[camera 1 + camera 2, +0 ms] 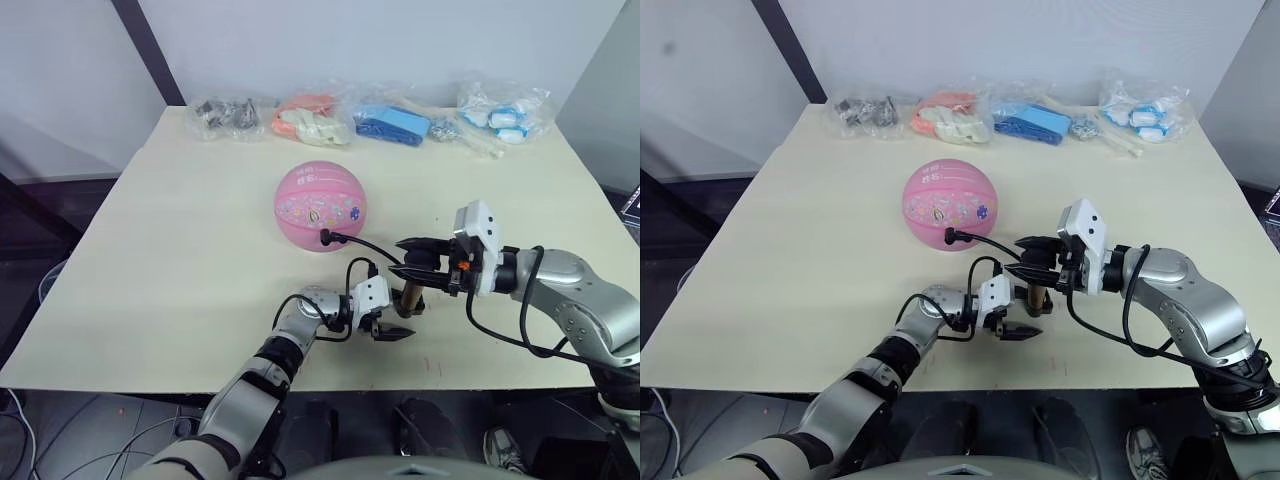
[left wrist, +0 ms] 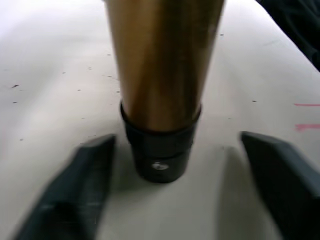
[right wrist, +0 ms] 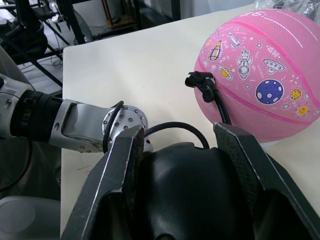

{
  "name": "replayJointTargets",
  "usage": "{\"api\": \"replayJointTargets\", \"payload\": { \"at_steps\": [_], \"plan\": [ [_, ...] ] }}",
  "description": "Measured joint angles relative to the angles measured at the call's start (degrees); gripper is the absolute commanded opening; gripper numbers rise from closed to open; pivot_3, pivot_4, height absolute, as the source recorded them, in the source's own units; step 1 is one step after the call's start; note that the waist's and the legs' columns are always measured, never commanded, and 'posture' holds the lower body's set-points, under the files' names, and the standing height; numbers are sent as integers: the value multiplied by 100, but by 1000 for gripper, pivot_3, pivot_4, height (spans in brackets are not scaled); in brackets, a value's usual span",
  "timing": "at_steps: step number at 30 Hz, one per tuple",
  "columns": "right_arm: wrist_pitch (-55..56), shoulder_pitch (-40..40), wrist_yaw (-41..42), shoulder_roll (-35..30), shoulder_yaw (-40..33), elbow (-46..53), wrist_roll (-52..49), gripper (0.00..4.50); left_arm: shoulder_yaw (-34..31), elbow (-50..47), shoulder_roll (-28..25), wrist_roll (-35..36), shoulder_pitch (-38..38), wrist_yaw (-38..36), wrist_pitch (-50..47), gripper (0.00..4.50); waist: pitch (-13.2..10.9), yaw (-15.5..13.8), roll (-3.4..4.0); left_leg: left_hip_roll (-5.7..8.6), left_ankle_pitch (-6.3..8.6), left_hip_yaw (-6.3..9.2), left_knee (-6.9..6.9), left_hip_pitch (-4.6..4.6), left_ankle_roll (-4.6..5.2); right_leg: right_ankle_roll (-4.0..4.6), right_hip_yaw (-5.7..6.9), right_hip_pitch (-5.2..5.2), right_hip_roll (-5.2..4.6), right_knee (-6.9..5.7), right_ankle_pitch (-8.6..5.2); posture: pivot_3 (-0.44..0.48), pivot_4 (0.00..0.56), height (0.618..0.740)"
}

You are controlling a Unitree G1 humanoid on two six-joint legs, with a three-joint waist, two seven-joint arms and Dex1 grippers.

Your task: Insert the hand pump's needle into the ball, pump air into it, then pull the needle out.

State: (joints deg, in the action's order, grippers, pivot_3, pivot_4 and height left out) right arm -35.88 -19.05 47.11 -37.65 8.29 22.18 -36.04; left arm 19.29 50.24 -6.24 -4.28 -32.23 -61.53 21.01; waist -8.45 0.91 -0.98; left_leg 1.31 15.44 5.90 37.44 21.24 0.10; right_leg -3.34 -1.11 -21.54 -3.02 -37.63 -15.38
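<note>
Pink ball sits mid-frame with the hose already plugged in. We've got the pump standing upright just below-right of it — our right gripper clamped on its handle, our left gripper spread open around its base.

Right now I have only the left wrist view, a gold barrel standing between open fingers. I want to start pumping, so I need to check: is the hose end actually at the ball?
Observer: Yes. The hose of the hand pump ends pressed against the near side of the ball. The needle itself is hidden.
Operator: Is anything holding the handle?
Observer: The right gripper is closed on the black handle at the pump's top.
Operator: Does the ball look flat?
Observer: No, it looks round and full, resting on the table.
</note>
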Motion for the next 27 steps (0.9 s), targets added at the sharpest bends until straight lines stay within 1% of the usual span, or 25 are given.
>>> {"api": "replayJointTargets", "payload": {
  "at_steps": [4, 9, 12, 17, 19, 25, 27],
  "plan": [
    [0, -2, 6, 0, -18, -2, 0, 1740, -18, -81, -38, 15, 4, -50, -75, 4434, -1, 7, 0, -1, 0, 0, -4, -2, 0, 0, 0, -1, 1, 0, 0, 0, 150, 738],
    [0, -3, 55, -14, -78, -30, 0, 1740, -106, -611, -364, 238, 266, -279, -319, 4434, -5, 4, 2, -11, 0, 0, -5, 0, 0, 3, -1, -3, 0, 0, 1, 0, 150, 738],
    [3, -9, 146, -56, -186, -44, 0, 1740, -180, -1203, -625, 459, 499, -476, -574, 4434, -12, -12, 7, -11, 0, 2, -4, 6, 0, 21, -4, -5, -8, 2, 12, 0, 150, 738],
    [35, -17, 315, -155, -318, -85, -1, 1740, -377, -2459, -1099, 971, 820, -800, -1037, 4434, -17, -23, 10, -10, 0, 6, -4, 25, 0, 26, -2, -13, -12, 16, 15, 0, 150, 738],
    [55, -3, 448, -275, -402, -97, -4, 1740, -505, -3096, -1417, 1272, 980, -1009, -1261, 4434, -21, -21, 17, -10, 0, 9, -4, 36, -1, 27, 1, -22, -12, 20, 15, 0, 150, 738],
    [156, 14, 696, -516, -516, -147, -5, 1740, -939, -4039, -2178, 1926, 1286, -1361, -1619, 4434, -39, -36, 33, -10, 0, 16, -4, 49, -1, 27, 10, -24, -16, 38, 16, 0, 150, 738],
    [169, 12, 741, -534, -550, -170, -5, 1740, -1089, -4166, -2348, 2115, 1333, -1445, -1684, 4434, -49, -38, 38, -10, 0, 18, -4, 53, 0, 27, 12, -24, -16, 48, 16, 0, 150, 738]
  ]
}}
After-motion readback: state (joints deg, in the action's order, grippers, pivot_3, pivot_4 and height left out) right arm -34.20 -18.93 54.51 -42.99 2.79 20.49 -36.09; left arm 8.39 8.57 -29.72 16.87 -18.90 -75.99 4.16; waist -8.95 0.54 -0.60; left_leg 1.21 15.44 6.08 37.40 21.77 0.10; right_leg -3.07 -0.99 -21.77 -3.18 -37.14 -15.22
